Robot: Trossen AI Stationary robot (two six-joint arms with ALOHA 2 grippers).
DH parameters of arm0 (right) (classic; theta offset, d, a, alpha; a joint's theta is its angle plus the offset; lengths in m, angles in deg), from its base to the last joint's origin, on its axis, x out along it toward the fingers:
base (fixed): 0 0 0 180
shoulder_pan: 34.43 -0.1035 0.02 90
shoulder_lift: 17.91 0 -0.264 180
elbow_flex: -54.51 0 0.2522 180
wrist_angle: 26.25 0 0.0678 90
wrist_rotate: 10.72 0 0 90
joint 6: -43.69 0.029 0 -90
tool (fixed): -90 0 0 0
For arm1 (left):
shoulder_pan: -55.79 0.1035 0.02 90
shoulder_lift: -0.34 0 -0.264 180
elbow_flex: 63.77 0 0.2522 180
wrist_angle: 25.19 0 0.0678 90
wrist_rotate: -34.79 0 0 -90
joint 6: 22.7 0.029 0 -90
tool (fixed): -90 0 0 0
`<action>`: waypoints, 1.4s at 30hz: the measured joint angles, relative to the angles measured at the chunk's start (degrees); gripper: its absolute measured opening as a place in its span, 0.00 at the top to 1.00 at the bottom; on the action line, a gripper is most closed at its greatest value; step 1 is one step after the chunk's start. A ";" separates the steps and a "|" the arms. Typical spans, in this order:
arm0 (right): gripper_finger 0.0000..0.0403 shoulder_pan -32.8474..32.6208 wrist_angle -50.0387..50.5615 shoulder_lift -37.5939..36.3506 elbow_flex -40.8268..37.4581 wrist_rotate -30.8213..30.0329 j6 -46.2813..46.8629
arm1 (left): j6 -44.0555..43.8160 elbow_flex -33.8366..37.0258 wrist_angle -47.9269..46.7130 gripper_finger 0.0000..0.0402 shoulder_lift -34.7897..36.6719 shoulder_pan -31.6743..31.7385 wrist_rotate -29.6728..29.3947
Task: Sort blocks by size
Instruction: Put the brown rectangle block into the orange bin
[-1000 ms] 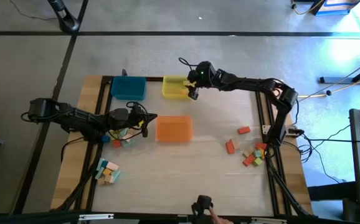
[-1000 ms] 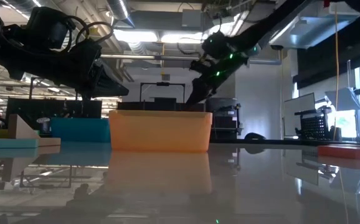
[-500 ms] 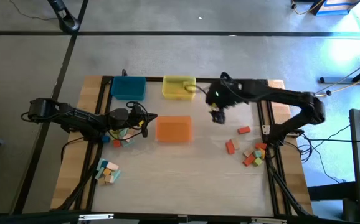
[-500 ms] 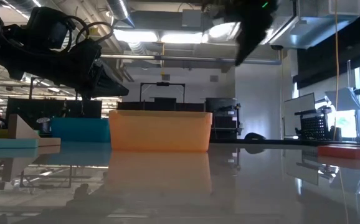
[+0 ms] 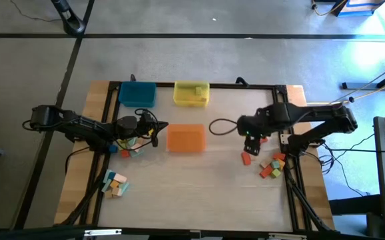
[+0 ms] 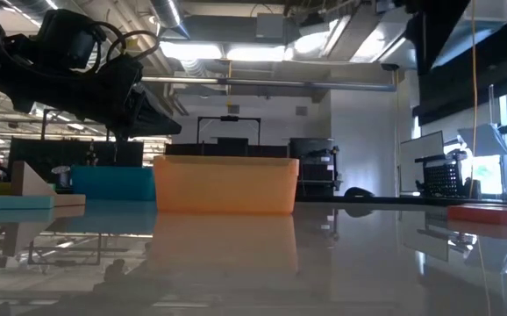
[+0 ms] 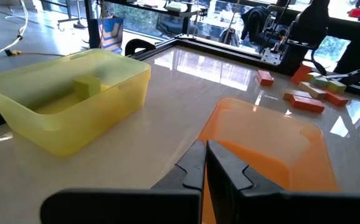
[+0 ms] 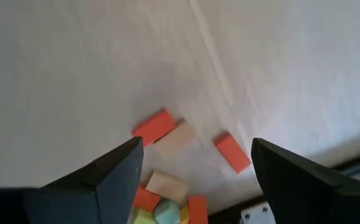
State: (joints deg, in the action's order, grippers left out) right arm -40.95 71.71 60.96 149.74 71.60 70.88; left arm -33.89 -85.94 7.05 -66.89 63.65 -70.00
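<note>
The dark left pincer [image 7: 203, 167], fingers pressed together, sits beside the orange plastic tray [image 7: 273, 146]; a translucent yellow tub [image 7: 61, 102] near that tray holds a yellow-green block [image 7: 86, 85].

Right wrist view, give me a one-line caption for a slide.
Open right claw above a cluster of red, natural and green blocks on the pale table.
</note>
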 joint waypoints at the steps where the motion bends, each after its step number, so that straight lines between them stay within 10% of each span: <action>1: 0.26 -1.05 -0.27 -0.06 -0.46 -1.03 1.55 | -0.01 0.00 0.00 0.99 0.00 0.00 0.00; 16: 0.26 -3.63 -7.61 -0.02 -24.98 -1.38 26.75 | -1.87 0.01 -0.37 0.99 0.01 0.00 0.00; 42: 0.26 -3.60 -31.06 -0.14 -41.89 -3.08 27.88 | -1.89 0.01 -0.31 0.99 0.00 0.02 0.00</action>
State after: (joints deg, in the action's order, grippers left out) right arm -44.55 40.65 60.82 107.85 68.53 98.76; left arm -35.78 -85.93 6.74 -66.89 63.67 -70.00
